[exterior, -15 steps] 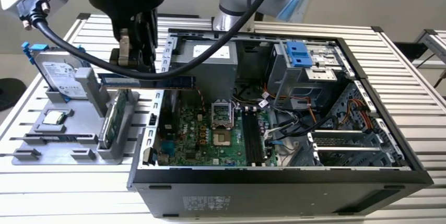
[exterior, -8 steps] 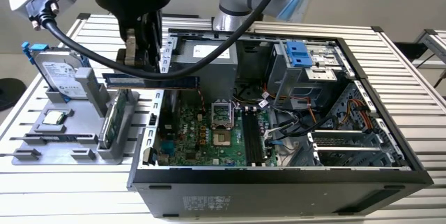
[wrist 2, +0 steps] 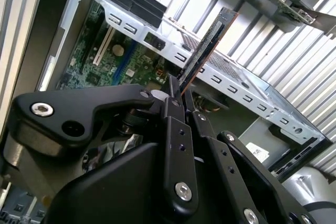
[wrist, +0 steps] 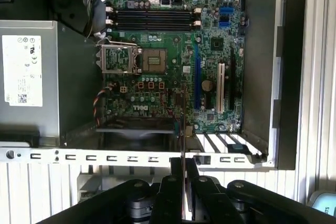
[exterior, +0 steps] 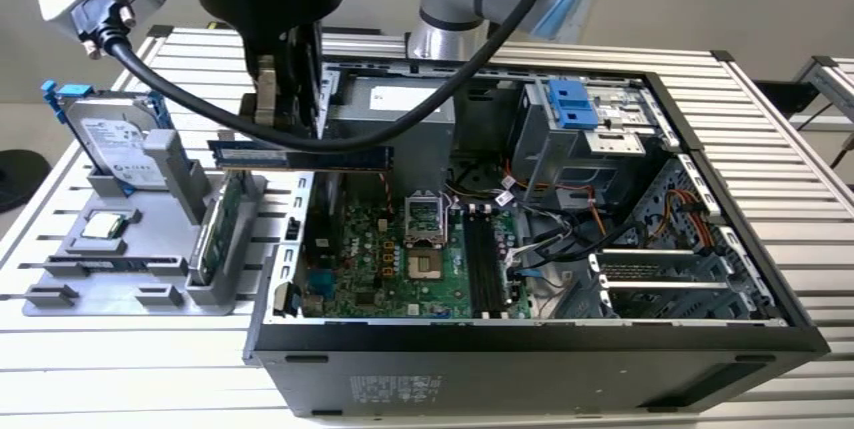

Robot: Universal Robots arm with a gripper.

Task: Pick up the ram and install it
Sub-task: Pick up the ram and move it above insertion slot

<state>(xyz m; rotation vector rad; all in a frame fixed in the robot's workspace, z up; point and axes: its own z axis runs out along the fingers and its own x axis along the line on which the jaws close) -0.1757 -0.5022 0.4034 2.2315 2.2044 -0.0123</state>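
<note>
Hand (exterior: 294, 134) closed on ram (exterior: 358, 156) near mid-length, at computer case (exterior: 534, 337) edge; judged light, stiff, thin, fragile, grips best across flat faces.

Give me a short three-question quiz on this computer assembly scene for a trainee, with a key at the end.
1. True or false: the ram is already seated in the motherboard's memory slots.
2. Multiple choice: the gripper is
A. open, hovering above the ram
B. shut on the ram, holding it in the air
C. open, with the ram lying on the table
3. Fill in: in the exterior view, the ram hangs over the computer case at that view's ____ side.

Key: 1 false, the four slots are empty; 2 B; 3 left.
</note>
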